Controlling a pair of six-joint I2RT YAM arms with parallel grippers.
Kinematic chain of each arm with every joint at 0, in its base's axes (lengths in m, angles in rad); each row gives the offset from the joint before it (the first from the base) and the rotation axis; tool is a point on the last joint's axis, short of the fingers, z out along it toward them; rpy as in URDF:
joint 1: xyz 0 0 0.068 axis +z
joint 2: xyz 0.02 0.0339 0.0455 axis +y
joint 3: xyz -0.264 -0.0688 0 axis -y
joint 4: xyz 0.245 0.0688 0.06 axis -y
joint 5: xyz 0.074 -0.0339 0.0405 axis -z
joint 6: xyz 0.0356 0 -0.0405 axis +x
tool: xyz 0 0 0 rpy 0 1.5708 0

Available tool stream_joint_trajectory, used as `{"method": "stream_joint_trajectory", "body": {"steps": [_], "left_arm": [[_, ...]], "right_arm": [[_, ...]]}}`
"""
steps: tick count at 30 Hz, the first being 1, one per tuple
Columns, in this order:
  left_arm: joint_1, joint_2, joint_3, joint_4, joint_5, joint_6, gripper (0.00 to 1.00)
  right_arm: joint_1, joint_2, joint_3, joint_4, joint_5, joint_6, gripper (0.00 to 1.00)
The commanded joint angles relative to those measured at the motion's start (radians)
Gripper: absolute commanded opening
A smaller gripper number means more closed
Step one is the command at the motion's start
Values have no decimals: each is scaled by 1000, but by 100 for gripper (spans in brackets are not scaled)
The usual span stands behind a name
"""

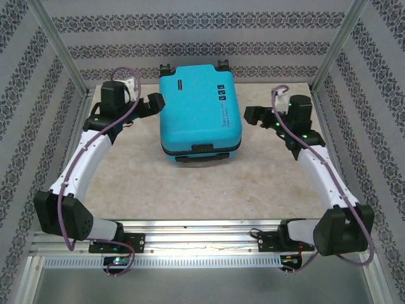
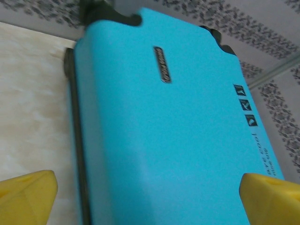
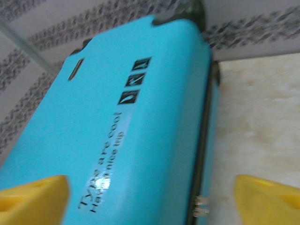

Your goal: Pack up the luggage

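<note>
Shut turquoise suitcase point(image 1: 200, 111), upper centre, is flanked by left gripper point(image 1: 154, 103) and right gripper point(image 1: 252, 115), spread wide and empty, packing judged done.

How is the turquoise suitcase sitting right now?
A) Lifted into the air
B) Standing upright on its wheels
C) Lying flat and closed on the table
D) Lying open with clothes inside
C: the turquoise suitcase lies flat on the table with its two halves shut together.
</note>
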Motion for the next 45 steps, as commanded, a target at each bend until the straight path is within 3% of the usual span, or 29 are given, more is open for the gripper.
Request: {"method": "stream_joint_trajectory", "body": {"steps": [1,4,8,11,16,21,25,27,28,34,37,40,42,44,45], "left_arm": [[22,-22,47,-145,-32,100,100],[33,-21,70,-235,-173,145,100],[36,-41,50,-284,-430,161,100],[38,-78,-35,-201,-489,206,100],[54,-166,-274,56,-634,209,100],[66,-250,-547,380,-670,285,100],[72,-249,-791,761,-648,354,100],[88,-210,-828,797,-652,329,100],[102,-183,-832,791,-632,315,100],[116,-45,-895,980,-544,327,100],[116,7,-914,1056,-539,346,100],[118,72,-931,1161,-503,378,100],[117,158,-945,1287,-503,393,100],[118,166,-941,1247,-417,409,100],[118,204,-969,1360,-411,423,100]], "right_arm": [[-60,-47,-35,-81,28,-27,98],[-113,-104,-70,-86,58,-19,98],[-158,-169,-105,-115,207,-8,98],[-171,-214,-139,-124,269,-10,98],[-173,-283,-209,-121,497,51,98],[-173,-350,-299,-37,689,45,98],[-173,-342,-337,73,609,-52,98],[-172,-318,-428,254,438,-197,98],[-170,-309,-461,310,408,-184,98],[-170,-197,-489,375,410,-160,98],[-160,-98,-470,390,348,-205,98],[-103,-5,-469,435,385,-289,98],[-70,54,-482,505,412,-312,98],[-69,117,-512,634,392,-275,98],[-71,166,-525,704,362,-273,98]]}}
